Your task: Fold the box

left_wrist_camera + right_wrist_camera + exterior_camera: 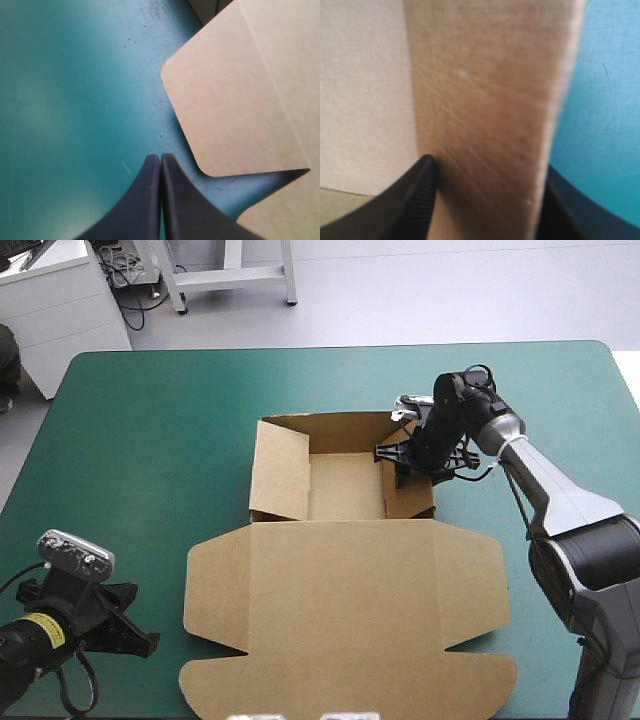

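High view: the brown cut-cardboard box [350,590] is sitting mid teal-green table [150,440], tray up, lid [345,635] flat.
Left wrist: my left end effector [160,156] is idling closed beside the lid.
Right wrist: my right end effector [487,167] is straddling the tray's right wall [490,90], fingers apart. Probably stiff, light board, so I'm grabbing edges.

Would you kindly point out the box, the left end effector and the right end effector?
box [350,610]: high view, on its flat lid.
left end effector [160,160]: left wrist view, where its shut fingertips meet.
right end effector [487,170]: right wrist view, midway between fingers straddling the box wall.
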Robot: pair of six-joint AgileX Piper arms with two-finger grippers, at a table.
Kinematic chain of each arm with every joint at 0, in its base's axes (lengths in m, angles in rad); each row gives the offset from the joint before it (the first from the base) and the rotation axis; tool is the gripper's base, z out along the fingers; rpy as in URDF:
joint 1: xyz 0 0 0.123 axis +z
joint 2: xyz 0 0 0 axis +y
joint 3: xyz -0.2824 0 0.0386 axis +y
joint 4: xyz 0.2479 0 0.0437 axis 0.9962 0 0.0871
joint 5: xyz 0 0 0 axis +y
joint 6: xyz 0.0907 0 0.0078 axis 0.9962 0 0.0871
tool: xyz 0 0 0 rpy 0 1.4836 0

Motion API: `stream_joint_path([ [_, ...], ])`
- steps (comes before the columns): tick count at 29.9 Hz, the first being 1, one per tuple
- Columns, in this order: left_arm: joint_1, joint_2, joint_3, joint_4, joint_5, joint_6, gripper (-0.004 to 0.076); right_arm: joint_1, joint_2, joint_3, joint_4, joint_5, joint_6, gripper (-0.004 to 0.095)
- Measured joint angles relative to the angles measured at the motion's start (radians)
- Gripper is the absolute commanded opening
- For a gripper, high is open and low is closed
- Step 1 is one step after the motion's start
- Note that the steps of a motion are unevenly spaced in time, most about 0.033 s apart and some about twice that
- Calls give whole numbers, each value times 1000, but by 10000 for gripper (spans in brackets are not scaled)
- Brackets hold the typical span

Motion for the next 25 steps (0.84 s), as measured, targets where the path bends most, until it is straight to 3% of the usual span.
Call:
stream_joint_path([
  [1, 0, -11, 2, 1, 1, 0, -32, 0, 1, 0, 1, 0, 0, -31],
  [15, 0, -41, 3, 4, 2, 4, -32, -44, -48, -46, 13, 8, -98, -8],
  [20, 0, -41, 3, 50, 22, 4, -32, -225, -185, -112, 16, 9, -178, -8],
  [25, 0, -42, 3, 89, 31, 4, -32, -498, -282, -121, -1, 13, -268, -8],
])
